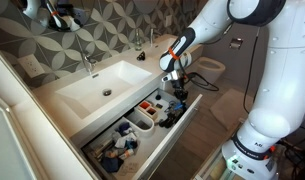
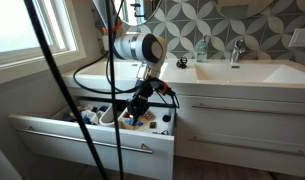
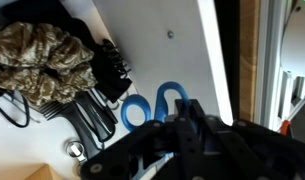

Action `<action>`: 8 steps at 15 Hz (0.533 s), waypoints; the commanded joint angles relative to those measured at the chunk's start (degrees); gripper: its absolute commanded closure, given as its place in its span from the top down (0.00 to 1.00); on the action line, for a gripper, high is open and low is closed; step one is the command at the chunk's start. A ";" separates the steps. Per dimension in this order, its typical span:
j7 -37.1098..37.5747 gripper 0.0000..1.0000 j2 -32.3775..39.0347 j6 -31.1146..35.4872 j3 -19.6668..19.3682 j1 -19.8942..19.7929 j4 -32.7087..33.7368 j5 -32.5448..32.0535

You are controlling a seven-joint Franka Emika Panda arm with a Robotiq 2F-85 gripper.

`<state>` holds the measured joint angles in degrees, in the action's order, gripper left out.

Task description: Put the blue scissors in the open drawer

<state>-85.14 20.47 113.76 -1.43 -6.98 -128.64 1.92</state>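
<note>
The blue scissors (image 3: 140, 112) show in the wrist view with their two blue handle loops sticking out past my gripper (image 3: 192, 116), which is shut on them. Below them is the white floor of the open drawer (image 3: 162, 45). In both exterior views my gripper (image 1: 173, 84) (image 2: 142, 101) hangs low over the right part of the open drawer (image 1: 168, 140) (image 2: 92, 136), which holds white divider bins and small toiletries. The scissors' blades are hidden by the fingers.
A camouflage-patterned cloth bundle (image 3: 42, 60) and black hair clips (image 3: 108, 68) lie in the drawer near the scissors. The white sink (image 1: 102, 88) with its faucet (image 1: 88, 60) sits above the drawer. A toilet (image 1: 208, 68) stands behind the arm.
</note>
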 commanded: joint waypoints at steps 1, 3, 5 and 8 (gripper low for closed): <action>0.91 0.08 1.04 2.67 0.76 -0.27 0.26 -2.15; 2.16 0.08 2.46 5.44 1.00 0.42 0.77 -4.17; 2.40 0.08 2.82 5.67 1.07 0.68 1.14 -4.55; 2.27 0.02 3.90 6.68 1.05 0.87 2.18 -5.38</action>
<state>-83.08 23.23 119.58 -1.28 -5.37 -127.36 -2.27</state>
